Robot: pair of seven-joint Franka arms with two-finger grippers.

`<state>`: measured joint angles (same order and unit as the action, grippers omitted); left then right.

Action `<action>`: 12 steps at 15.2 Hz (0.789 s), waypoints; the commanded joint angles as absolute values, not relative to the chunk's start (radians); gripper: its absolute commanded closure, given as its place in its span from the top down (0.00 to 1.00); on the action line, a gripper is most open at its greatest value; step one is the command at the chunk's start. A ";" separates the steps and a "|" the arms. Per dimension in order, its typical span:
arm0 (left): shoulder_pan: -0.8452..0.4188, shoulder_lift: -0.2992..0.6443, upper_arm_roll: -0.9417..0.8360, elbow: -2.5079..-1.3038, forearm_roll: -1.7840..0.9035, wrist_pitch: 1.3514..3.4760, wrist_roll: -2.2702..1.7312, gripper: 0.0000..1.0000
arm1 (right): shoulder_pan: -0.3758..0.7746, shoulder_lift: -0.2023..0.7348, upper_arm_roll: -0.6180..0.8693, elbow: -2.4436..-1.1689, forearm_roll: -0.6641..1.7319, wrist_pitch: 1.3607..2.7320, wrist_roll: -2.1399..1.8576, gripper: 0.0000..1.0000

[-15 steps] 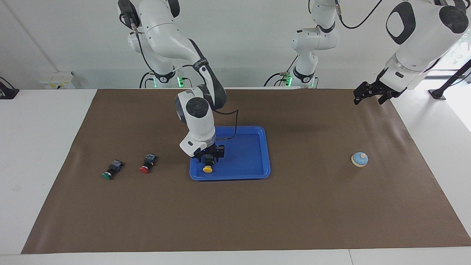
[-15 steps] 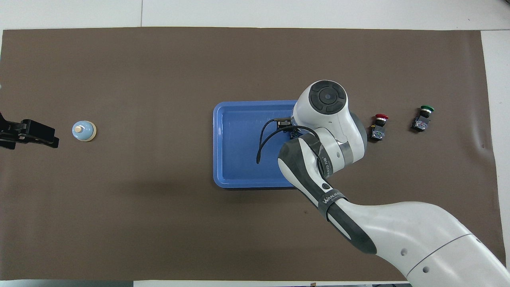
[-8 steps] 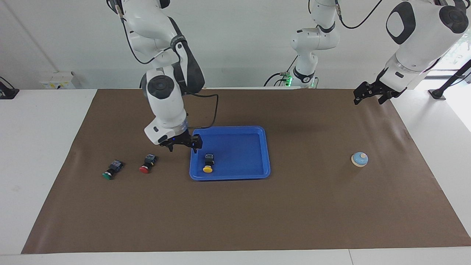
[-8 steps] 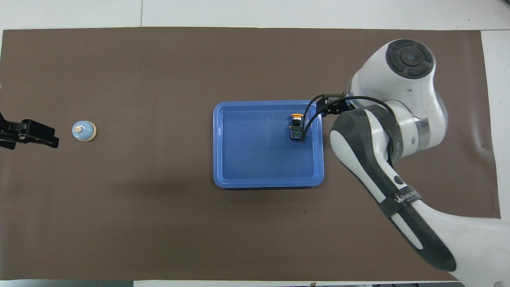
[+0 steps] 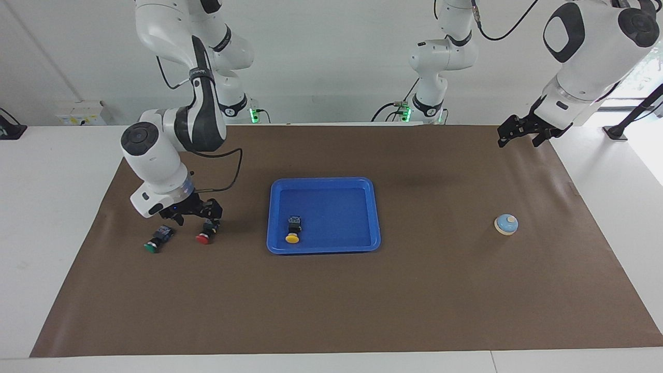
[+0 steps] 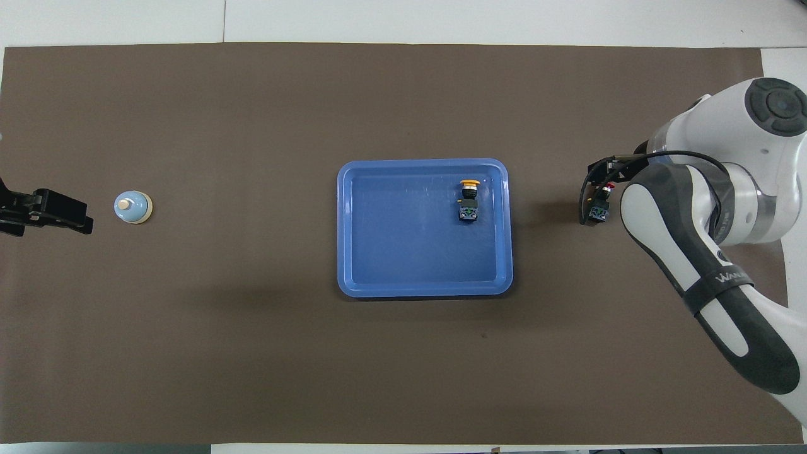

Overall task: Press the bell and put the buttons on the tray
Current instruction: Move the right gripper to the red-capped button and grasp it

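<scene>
Yellow button (image 5: 293, 231), black-bodied, mushroom-capped, on its side in blue tray (image 5: 373, 207); both end effectors open.

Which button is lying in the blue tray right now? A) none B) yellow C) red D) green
B: the yellow button lies inside the blue tray, while the red button and green button sit on the brown mat toward the right arm's end.

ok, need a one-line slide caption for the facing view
Yellow button in blue tray; open right gripper over red button; left gripper waits.
</scene>
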<state>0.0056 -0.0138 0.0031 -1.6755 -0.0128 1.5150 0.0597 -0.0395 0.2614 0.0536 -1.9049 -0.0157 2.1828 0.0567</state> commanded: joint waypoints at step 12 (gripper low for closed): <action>0.003 -0.017 0.008 -1.663 -0.011 1.496 0.058 1.00 | -0.054 0.196 0.069 -2.264 -0.005 2.631 0.041 0.84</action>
<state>0.0056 -0.0138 0.0031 -1.6755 -0.0128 1.5150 0.0597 -0.0454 0.2069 0.0604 -2.2325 -0.0157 2.5965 0.0551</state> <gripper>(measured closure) 0.000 0.026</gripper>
